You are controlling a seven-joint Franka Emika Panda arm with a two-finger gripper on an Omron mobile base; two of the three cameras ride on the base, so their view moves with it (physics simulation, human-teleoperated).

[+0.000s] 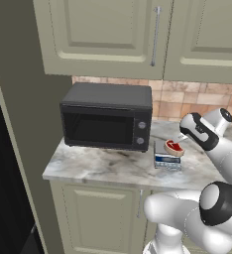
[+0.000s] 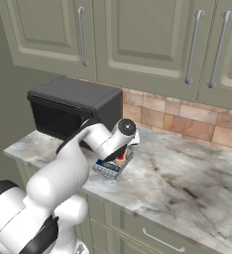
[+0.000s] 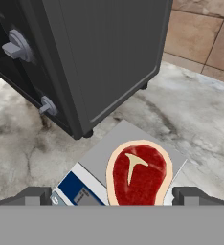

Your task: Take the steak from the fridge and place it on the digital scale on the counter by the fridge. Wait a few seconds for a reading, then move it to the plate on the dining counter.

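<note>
The steak [image 3: 140, 174], red with a pale rim and a white T-shaped mark, lies on the flat grey digital scale [image 3: 104, 148]. The scale [image 1: 161, 147] sits on the marbled counter just right of the black microwave. My gripper [image 3: 113, 196] hovers low over the steak, open, with a finger tip standing off each side of the meat. In the left base view the gripper [image 1: 181, 138] points down-left at the steak [image 1: 174, 147]. From the right, my forearm partly covers the steak [image 2: 120, 158] and the scale [image 2: 107, 169]. The fridge [image 1: 0, 188] shows as a black edge at far left.
A black microwave [image 1: 107, 117] stands close on the scale's left, its knobs [image 3: 18, 45] facing forward. Green wall cabinets [image 1: 113, 34] hang overhead. A tiled backsplash [image 2: 187, 121] runs behind. The counter [image 2: 187, 173] stretches open to the right.
</note>
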